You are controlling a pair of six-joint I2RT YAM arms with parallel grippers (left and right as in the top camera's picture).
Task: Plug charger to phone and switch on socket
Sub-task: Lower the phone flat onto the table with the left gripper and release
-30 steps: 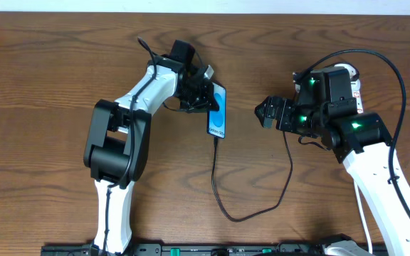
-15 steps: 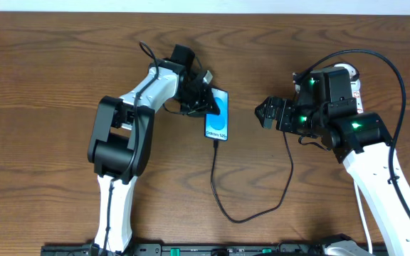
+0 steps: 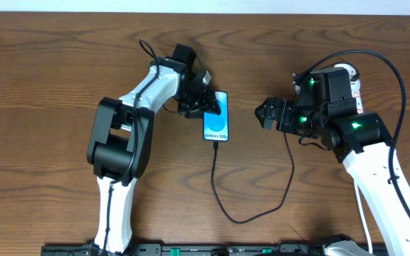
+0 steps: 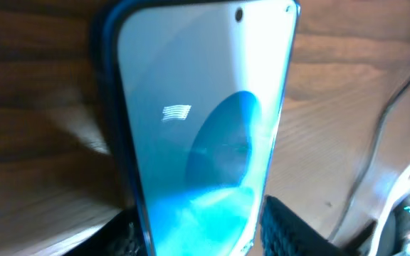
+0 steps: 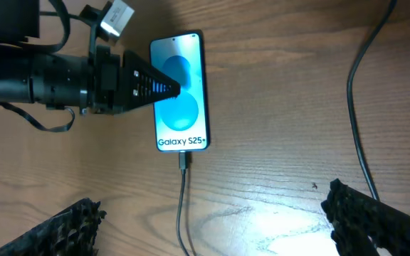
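The phone (image 3: pixel 216 116) sits mid-table (image 3: pixel 41 107) with the charger (image 5: pixel 184 162) plugged into its bottom end, so that part looks done. The left gripper (image 3: pixel 205 107) is opening just above the phone. The right gripper (image 3: pixel 265 114) is spread wide and empty. The socket (image 3: pixel 349 73) is mostly hidden under that arm and probably needs switching on.

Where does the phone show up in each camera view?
Overhead: phone just above and right of centre.
Left wrist: phone fills the middle, screen close up.
Right wrist: phone upper, left of centre, "Galaxy S25+" readable.
Shared landmark: the left end effector right at the phone, seen in all three.
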